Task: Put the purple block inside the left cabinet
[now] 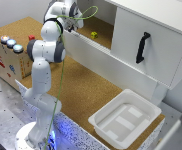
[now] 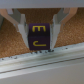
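My gripper (image 2: pixel 39 31) is clamped on the purple block (image 2: pixel 39 38), one pale finger (image 2: pixel 21 25) pressed flat against each of two opposite sides. The block is a small cube with yellow letters on the faces turned toward my wrist camera; its edges look crisp and its faces flat, so I judge it rigid and light, probably wood or hard plastic, and unlikely to crush or bend. The faces look smooth and painted, so it could slip if my squeeze loosened; taking it across two parallel faces near mid-height, as I have it, seems the surest hold. Directly beneath the block lies cork-brown floor (image 2: pixel 67 35), and just beside it runs a low white wall (image 2: pixel 45 57); whether the block touches the floor I cannot tell. In the exterior view my arm (image 1: pixel 43 55) reaches up and over that front wall into the left cabinet (image 1: pixel 93 50), the wide open compartment. My gripper's fingers are hidden behind the wall there. A small yellow block (image 1: pixel 94 35) sits on the cabinet floor, apart from me. Toward the exterior view's right is a closed door (image 1: pixel 151 45) with a black handle (image 1: pixel 142 47), and nearer the camera a white tray (image 1: pixel 125 117).
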Robot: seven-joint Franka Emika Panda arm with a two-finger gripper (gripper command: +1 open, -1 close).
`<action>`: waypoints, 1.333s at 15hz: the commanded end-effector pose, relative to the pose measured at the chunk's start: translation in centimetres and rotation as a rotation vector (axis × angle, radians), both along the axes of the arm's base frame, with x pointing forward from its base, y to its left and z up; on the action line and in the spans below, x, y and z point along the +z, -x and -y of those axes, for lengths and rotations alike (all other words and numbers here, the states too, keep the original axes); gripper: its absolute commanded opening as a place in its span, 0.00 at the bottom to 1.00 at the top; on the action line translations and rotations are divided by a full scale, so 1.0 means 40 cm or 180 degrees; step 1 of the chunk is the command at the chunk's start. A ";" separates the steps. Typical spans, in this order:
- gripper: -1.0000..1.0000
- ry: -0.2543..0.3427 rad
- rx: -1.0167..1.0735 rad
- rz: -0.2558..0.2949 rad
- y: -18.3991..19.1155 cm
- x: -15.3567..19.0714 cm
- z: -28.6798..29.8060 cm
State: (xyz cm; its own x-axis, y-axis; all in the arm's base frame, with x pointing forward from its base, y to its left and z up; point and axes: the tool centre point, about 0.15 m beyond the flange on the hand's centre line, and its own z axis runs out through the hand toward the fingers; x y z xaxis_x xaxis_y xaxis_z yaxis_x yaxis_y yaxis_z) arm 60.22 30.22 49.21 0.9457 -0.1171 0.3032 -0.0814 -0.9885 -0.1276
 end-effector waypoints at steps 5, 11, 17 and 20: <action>0.00 0.0636 -0.0064 -0.0694 -0.186 0.004 -0.003; 0.00 0.0664 0.0094 -0.0795 -0.234 -0.019 0.042; 1.00 0.0676 0.0108 -0.0879 -0.260 -0.041 0.078; 1.00 0.0613 0.0159 -0.0746 -0.224 -0.028 0.078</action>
State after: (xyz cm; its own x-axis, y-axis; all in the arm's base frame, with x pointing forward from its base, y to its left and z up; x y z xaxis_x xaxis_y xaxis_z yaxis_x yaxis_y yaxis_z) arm 66.35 26.80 46.00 0.9659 -0.0498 0.2542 -0.0545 -0.9984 0.0115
